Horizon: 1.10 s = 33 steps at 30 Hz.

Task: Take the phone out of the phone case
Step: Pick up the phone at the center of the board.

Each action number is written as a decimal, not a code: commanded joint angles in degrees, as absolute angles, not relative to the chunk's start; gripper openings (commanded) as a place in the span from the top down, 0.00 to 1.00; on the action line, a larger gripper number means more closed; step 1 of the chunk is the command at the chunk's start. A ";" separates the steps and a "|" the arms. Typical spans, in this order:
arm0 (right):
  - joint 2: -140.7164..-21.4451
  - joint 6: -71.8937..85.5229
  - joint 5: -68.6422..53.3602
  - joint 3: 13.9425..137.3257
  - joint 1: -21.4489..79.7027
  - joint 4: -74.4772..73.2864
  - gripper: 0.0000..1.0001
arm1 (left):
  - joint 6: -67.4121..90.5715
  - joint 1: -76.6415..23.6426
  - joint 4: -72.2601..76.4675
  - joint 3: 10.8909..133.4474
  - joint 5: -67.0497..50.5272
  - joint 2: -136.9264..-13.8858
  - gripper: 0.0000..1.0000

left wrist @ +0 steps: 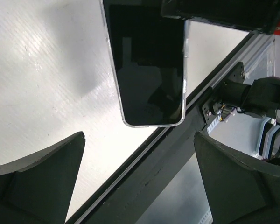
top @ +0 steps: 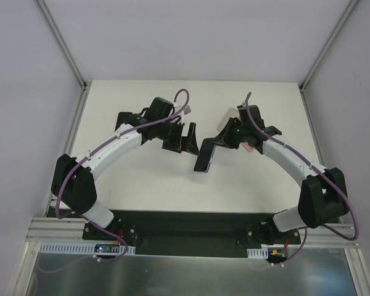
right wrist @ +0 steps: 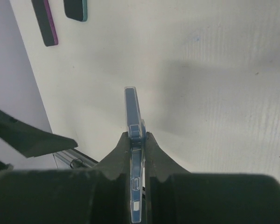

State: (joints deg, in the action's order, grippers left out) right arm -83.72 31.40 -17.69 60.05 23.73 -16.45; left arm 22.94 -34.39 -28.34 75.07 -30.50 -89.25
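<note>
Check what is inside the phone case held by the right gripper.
The phone, dark screen showing, fills the phone case, whose clear rim wraps its edges. The right gripper covers one end; the back cannot be seen.

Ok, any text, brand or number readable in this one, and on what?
None can be read.
The phone screen is dark and blank.
Its clear case, pinched edge-on in the right gripper, shows no marking.
The small electronics by the left arm's base are too small to read.
</note>
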 commanded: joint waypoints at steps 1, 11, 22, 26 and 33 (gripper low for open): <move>-77.71 29.97 -23.54 56.63 22.85 -7.87 0.99 | 24.15 -31.48 -23.75 70.59 -36.81 -87.55 0.03; -78.49 32.86 -43.58 52.82 21.09 12.03 0.99 | 35.06 -25.49 1.39 58.81 -60.37 -85.43 0.04; -82.43 40.06 -52.11 52.21 21.09 23.88 0.99 | 66.85 -24.79 46.47 47.64 -68.90 -89.64 0.24; -86.13 45.08 -54.31 51.42 21.18 30.57 0.99 | 74.26 -24.79 56.85 47.20 -69.26 -91.49 0.38; -89.30 47.90 -53.96 51.42 22.06 34.19 0.99 | 76.82 -24.79 59.50 47.64 -69.08 -91.67 0.63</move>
State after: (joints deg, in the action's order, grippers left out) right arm -88.42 44.99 -51.77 51.07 20.93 27.66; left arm 73.54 -24.38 49.25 46.85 -67.13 -93.01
